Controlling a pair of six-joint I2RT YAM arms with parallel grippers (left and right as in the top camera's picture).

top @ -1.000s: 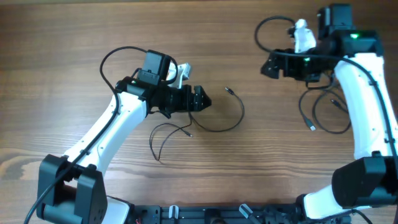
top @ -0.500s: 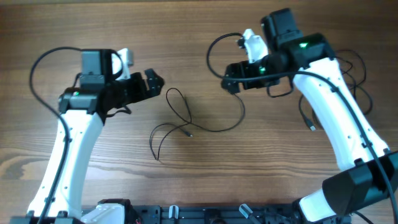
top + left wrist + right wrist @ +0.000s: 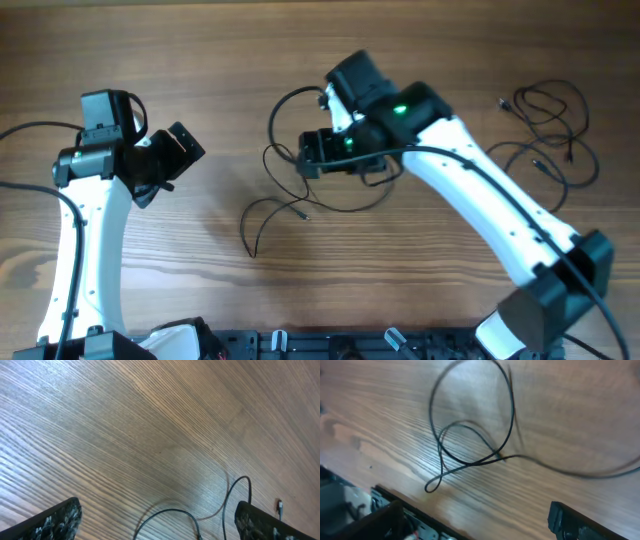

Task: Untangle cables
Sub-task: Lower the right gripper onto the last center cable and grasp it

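The cables are thin black cords in two groups. One loose, looping cable (image 3: 272, 201) lies at the table's centre; in the right wrist view it (image 3: 470, 462) crosses itself and forms a small tail loop. A tangled bunch (image 3: 548, 130) lies at the far right. My right gripper (image 3: 305, 155) hovers open over the upper part of the centre cable, nothing between its fingers (image 3: 580, 522). My left gripper (image 3: 185, 152) is open at the left, apart from the cable. In its own view a stretch of cable (image 3: 170, 512) lies on the wood below the gap between its fingers (image 3: 50, 522).
The table is bare brown wood (image 3: 200, 60). A black frame with the arm bases (image 3: 330, 345) runs along the front edge. Thicker black robot wires loop beside each arm, such as the one by the left arm (image 3: 30, 130).
My left gripper opened a little wider and swung back left. My right arm swept from the far-right bunch to the centre cable, which now lies in a new loop.
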